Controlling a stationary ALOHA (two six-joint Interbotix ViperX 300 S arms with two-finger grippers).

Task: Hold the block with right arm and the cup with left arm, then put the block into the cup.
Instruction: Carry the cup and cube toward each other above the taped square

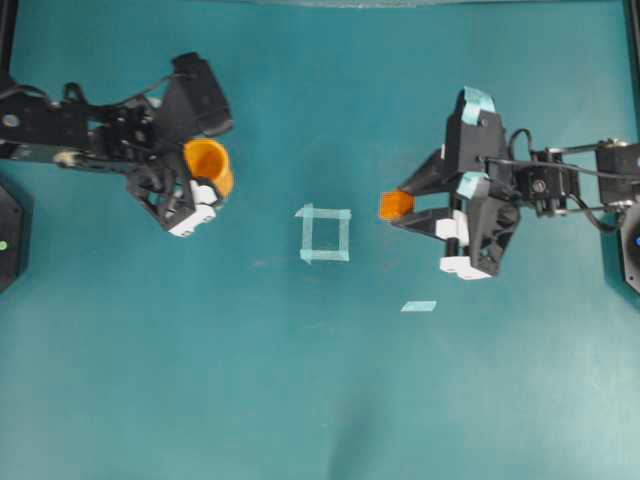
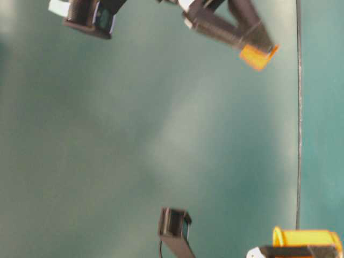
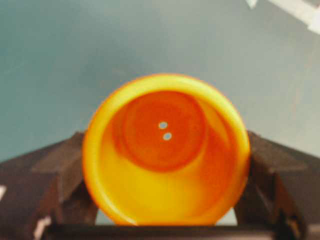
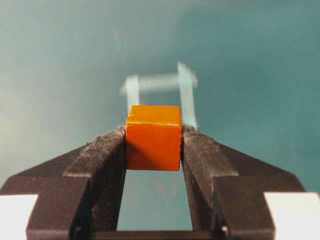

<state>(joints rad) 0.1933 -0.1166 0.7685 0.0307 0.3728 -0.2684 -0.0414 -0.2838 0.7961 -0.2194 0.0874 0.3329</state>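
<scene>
My left gripper (image 1: 200, 180) is shut on the orange-yellow cup (image 1: 209, 166), lifted off the table at the left. In the left wrist view the cup (image 3: 166, 150) fills the space between the dark fingers (image 3: 55, 170), its mouth facing the camera. It also shows at the lower right of the table-level view, cup (image 2: 306, 238). At the right, my right gripper (image 1: 400, 206) is shut on the small orange block (image 1: 396, 205). The wrist view shows the block (image 4: 153, 137) pinched between both fingertips above the table. Cup and block are well apart.
A square of pale tape (image 1: 325, 234) marks the teal table between the two grippers; it shows blurred behind the block in the right wrist view. A loose strip of tape (image 1: 419, 306) lies lower right of it. Dark arm bases stand at both side edges.
</scene>
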